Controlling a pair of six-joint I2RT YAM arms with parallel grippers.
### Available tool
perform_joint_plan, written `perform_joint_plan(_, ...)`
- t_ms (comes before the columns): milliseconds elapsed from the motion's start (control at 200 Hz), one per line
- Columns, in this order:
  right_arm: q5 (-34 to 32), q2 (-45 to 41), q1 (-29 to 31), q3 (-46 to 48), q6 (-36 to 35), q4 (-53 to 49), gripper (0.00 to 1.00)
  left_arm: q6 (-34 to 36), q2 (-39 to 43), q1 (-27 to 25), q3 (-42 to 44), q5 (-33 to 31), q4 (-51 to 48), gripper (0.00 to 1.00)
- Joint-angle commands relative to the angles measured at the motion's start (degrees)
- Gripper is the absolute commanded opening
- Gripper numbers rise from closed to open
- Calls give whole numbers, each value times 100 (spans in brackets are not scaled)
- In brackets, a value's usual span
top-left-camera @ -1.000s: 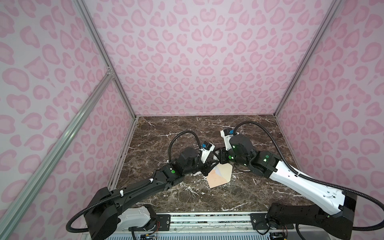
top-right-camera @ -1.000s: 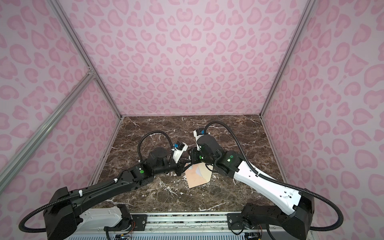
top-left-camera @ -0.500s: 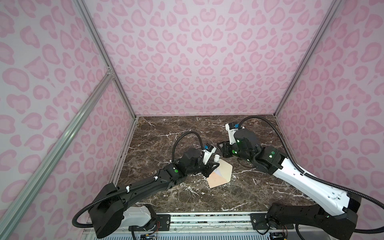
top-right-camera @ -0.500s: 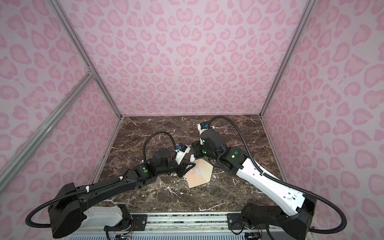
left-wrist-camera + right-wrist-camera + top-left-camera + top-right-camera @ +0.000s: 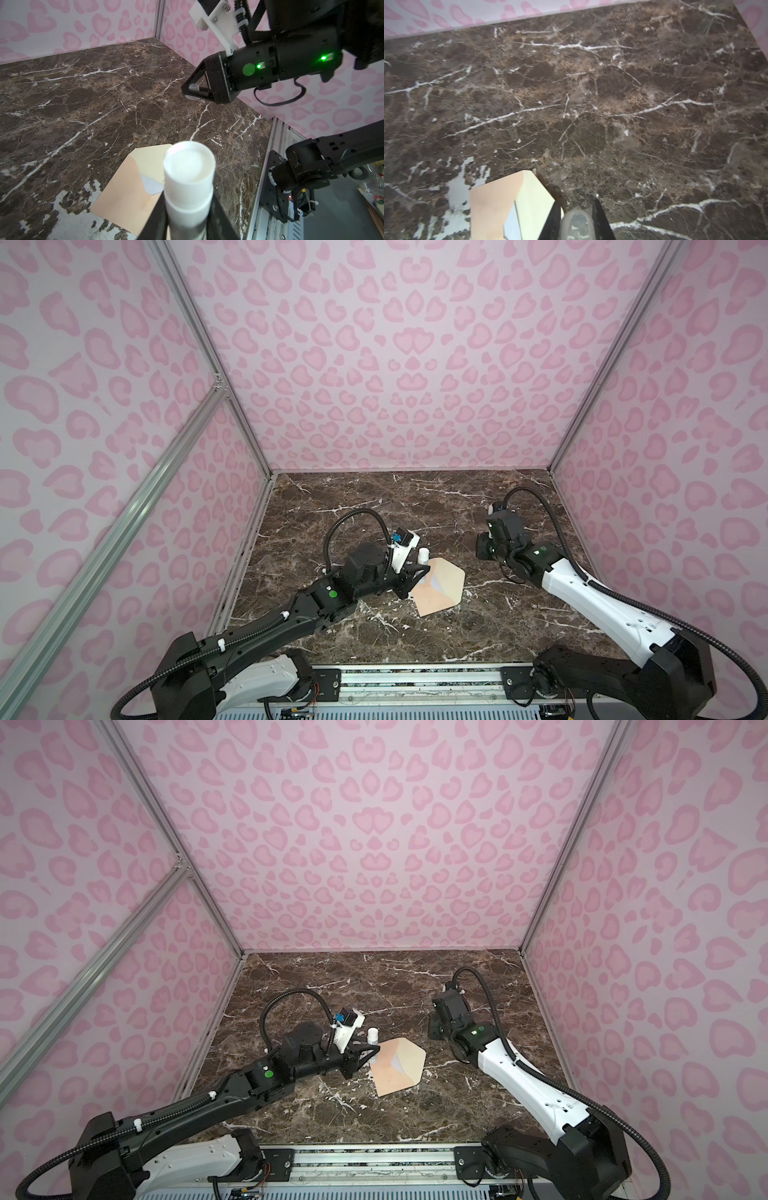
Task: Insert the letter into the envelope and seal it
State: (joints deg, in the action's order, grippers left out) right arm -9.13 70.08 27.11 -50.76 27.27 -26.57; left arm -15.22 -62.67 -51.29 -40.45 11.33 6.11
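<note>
Lying flat, envelope [image 5: 428,601] flap pointing right, long axis near-far

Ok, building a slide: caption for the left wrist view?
Left claw holds an uncapped glue stick near the open envelope, letter inside; right claw holds the cap.

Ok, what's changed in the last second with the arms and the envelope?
The right gripper has swung away to the right, off the glue stick, with the cap gripped between its fingers. The left gripper stays about where it was, holding the open glue stick beside the envelope. The envelope lies unmoved, flap open, letter inside.
</note>
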Motion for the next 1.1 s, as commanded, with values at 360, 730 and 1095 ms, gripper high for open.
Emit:
perform_joint_plan(360,119,1511,-448,521,-55,1433,8,93,557,-13,308,-246,173,4)
perform_joint_plan(730,-93,1961,-445,806,-37,1869,11,135,721,-15,363,-344,9,4)
perform_joint_plan(1095,-168,1923,-395,1078,-28,1936,27,130,789,-15,418,-369,14,4)
